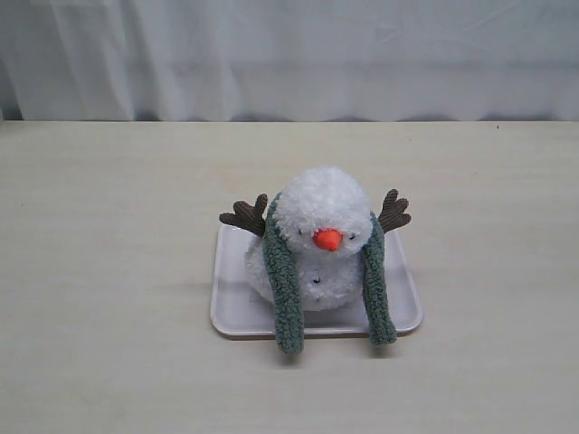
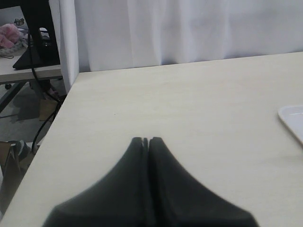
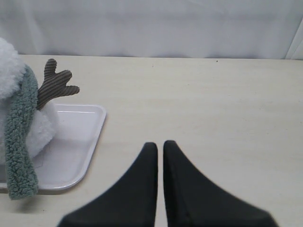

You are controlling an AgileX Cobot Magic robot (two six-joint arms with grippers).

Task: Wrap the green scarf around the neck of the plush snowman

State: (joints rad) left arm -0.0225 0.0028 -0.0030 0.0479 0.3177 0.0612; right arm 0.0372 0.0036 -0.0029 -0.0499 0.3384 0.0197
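The plush snowman (image 1: pixel 323 237) sits on a pale tray (image 1: pixel 237 312) mid-table, orange nose forward, brown twig arms out to both sides. The green scarf (image 1: pixel 283 289) lies over the back of its neck, both ends hanging down the front and past the tray's front rim. In the right wrist view the snowman (image 3: pixel 9 66), one scarf end (image 3: pixel 20 142) and the tray (image 3: pixel 80 137) lie off to the side of my right gripper (image 3: pixel 160 144), which is shut and holds nothing. My left gripper (image 2: pixel 146 139) is shut over bare table, with only a corner of the tray (image 2: pixel 292 118) in sight. Neither arm shows in the exterior view.
A white curtain (image 1: pixel 289 54) hangs behind the table's far edge. In the left wrist view the table's side edge (image 2: pixel 61 109) drops to a floor with cables and a second bench (image 2: pixel 28 71).
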